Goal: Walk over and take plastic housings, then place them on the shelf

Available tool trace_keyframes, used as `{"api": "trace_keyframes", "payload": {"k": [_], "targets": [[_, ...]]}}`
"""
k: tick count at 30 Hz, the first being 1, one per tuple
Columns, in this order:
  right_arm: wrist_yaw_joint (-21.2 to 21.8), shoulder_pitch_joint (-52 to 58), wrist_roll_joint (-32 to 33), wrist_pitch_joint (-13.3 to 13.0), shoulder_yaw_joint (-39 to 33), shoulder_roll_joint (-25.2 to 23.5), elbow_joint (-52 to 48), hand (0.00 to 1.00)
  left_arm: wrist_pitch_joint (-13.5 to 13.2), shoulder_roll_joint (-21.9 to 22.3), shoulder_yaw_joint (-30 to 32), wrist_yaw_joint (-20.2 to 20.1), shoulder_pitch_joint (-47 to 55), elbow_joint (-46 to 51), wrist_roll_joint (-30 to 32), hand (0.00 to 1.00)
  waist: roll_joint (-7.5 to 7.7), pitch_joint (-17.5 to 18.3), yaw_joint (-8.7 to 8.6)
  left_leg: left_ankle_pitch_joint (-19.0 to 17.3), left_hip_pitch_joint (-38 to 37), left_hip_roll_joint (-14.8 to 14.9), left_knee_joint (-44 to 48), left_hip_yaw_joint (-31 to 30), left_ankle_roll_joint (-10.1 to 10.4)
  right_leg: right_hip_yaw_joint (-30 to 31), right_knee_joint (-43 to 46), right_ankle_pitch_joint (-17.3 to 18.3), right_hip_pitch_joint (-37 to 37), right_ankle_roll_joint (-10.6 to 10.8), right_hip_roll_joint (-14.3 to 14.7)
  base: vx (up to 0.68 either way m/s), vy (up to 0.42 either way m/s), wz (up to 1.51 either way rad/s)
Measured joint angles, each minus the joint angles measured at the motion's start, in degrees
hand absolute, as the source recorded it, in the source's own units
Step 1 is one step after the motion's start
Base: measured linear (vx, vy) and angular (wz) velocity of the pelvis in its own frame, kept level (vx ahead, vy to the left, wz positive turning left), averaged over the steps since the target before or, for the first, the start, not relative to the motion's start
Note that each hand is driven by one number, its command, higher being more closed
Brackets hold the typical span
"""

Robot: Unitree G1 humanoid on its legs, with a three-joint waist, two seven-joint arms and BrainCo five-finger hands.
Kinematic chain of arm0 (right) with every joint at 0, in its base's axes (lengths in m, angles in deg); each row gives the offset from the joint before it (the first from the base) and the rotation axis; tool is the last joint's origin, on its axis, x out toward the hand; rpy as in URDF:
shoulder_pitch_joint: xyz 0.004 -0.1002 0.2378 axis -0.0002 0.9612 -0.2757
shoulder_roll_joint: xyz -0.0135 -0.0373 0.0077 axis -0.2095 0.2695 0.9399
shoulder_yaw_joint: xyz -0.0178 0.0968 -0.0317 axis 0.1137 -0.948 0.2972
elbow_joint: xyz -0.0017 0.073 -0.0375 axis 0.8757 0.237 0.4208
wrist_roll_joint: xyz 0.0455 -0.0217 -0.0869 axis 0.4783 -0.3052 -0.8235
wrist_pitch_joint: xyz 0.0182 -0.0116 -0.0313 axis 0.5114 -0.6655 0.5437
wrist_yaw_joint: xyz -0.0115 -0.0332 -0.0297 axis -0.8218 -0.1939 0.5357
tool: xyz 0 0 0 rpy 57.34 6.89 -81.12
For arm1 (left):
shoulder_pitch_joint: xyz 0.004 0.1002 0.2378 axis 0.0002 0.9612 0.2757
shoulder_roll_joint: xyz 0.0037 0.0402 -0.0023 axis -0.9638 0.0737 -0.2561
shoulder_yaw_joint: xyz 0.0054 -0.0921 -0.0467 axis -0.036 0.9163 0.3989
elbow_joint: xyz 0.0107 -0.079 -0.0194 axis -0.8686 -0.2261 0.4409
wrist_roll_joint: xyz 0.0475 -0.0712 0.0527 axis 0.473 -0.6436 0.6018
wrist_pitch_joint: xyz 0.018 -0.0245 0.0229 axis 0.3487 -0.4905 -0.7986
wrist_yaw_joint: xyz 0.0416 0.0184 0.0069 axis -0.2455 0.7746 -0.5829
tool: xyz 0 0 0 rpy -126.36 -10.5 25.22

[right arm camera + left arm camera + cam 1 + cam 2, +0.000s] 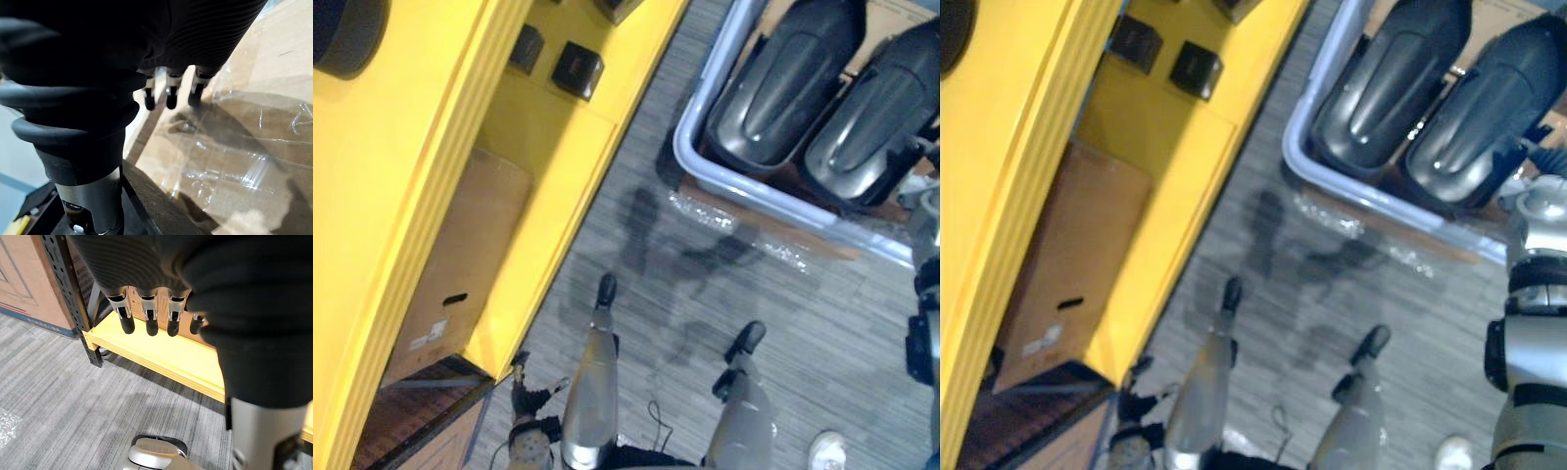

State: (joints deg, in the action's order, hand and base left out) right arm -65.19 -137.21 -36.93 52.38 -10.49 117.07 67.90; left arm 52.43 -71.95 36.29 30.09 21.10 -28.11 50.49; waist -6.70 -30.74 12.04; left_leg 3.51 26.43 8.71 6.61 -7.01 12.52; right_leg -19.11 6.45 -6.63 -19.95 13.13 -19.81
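Note:
Two dark plastic housings (783, 88) (876, 117) lie side by side in a pale grey bin (690, 157) on the floor, ahead and to the right. The yellow shelf (411, 147) runs along the left. My left hand (149, 316) hangs by my side near the shelf's lowest yellow board, fingers straight and holding nothing. My right hand (171, 93) hangs over film-wrapped cardboard (234, 161) beside the bin, with relaxed, empty fingers. Neither hand touches a housing.
A cardboard box (460, 264) sits on a lower shelf level, with small black boxes (578, 69) farther along. A black shelf post (73, 298) stands by my left hand. Grey carpet lies between shelf and bin. A person's white shoe (825, 448) is at the lower right.

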Motion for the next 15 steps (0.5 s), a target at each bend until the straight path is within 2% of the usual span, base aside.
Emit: {"api": "trace_keyframes", "payload": {"k": [2,7,9,15], "targets": [[-0.03,-0.04,-0.44,0.0,0.94,0.74,-0.01,0.0,-0.74,-0.12,-0.97,0.01,0.0,-0.43,-0.26,0.0,-0.49,0.11,-0.02,0.51,0.0,0.0,-0.77,-0.36,0.09,-0.44,0.0,0.01,-0.06,-0.01,0.0,-0.03,-0.002,0.07],[-0.68,-0.04,-2.0,0.77,1.21,0.76,-0.1,0.0,-1.34,-0.12,-1.19,0.05,0.0,-1.11,-0.32,0.0,-0.52,0.14,0.1,0.79,-0.09,0.0,-1.15,-0.49,0.15,-0.57,0.02,0.01,-0.04,-0.03,-0.01,0.0,0.0,0.01],[-2.63,-0.04,-3.05,0.88,1.23,0.36,-0.23,0.0,-1.58,-0.13,-1.29,0.13,0.0,-1.14,-0.31,0.0,-0.52,0.13,0.15,0.8,-0.1,0.0,-1.15,-0.48,0.14,-0.57,0.02,0.0,-0.03,-0.04,-0.01,0.0,0.0,0.0],[-12.26,0.93,-4.63,-0.35,-1.6,-2.73,-4.83,0.0,-2.46,-0.14,-1.51,0.59,0.05,-1.08,-0.36,0.0,-0.53,0.14,-0.23,0.86,-0.27,0.02,-1.2,-0.23,0.09,-0.43,0.02,-0.03,-0.06,-0.07,-0.01,0.0,0.0,0.0]]}}
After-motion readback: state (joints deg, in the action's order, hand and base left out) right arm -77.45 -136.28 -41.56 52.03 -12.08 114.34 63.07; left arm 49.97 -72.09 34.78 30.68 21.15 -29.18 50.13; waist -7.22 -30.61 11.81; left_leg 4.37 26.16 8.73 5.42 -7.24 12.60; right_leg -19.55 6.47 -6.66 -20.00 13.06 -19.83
